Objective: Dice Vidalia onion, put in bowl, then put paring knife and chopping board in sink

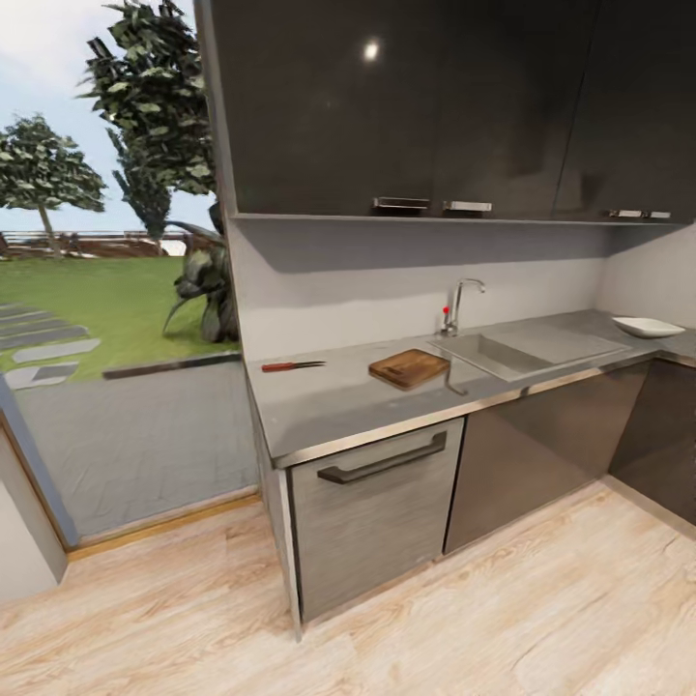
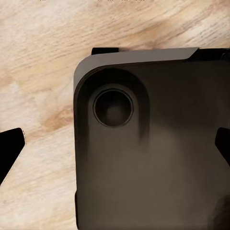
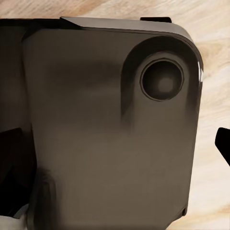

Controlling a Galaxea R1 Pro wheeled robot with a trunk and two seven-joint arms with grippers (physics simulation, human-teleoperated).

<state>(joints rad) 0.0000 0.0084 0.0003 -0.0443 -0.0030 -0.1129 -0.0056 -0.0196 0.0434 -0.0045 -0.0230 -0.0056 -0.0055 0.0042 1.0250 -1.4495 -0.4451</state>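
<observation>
Both claws are pointing down over the robot's dark base (image 2: 153, 158) and the wooden floor (image 2: 38, 72); the left claw (image 2: 115, 148) and the right claw (image 3: 120, 153) are showing only dark fingertips at the picture edges, spread wide and holding nothing. On the grey surface (image 1: 338, 396), the knife (image 1: 292, 366) is lying left of the chopping board (image 1: 410, 367), which is sitting just beside the sink (image 1: 503, 353), with the bowl (image 1: 648, 327) far right. The onion is not visible from here.

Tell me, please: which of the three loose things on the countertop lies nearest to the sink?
The chopping board: it nearly touches the sink rim, while the paring knife and the bowl lie farther off.
</observation>
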